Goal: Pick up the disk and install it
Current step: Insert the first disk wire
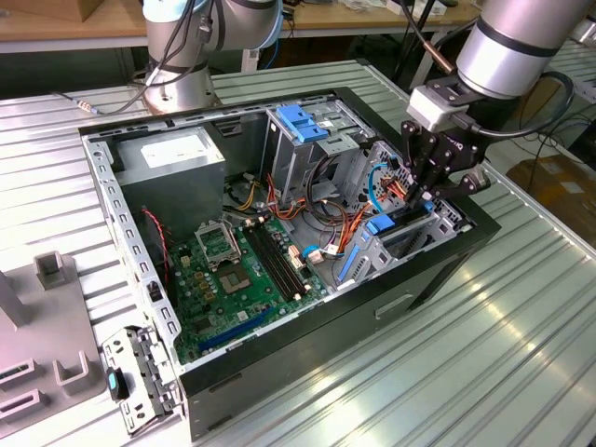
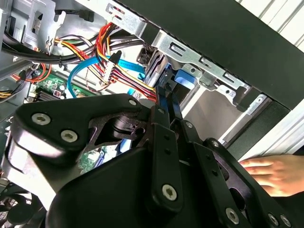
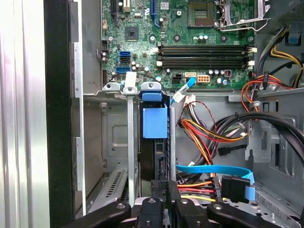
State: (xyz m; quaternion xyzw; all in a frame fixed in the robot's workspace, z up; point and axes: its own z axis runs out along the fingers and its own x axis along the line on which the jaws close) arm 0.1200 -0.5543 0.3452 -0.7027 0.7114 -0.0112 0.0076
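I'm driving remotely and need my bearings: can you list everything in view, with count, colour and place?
Computer case: one, black, open, on the slatted metal table.
Circuit board: one, green, on the case floor.
Metal box: one, grey with a white sticker, in the case's far corner.
Latch piece: one, blue, on top of a grey cage.
Disk: one, blue rail end showing, standing in the bay slot at the case edge.
Cables: a bundle, red, yellow, orange, black and blue, beside the bay.
Holder blocks: several, grey, at the exterior view's left.
Person's hand: one, resting outside the case.
Gripper: one, black, closed on the disk's end over the bay.
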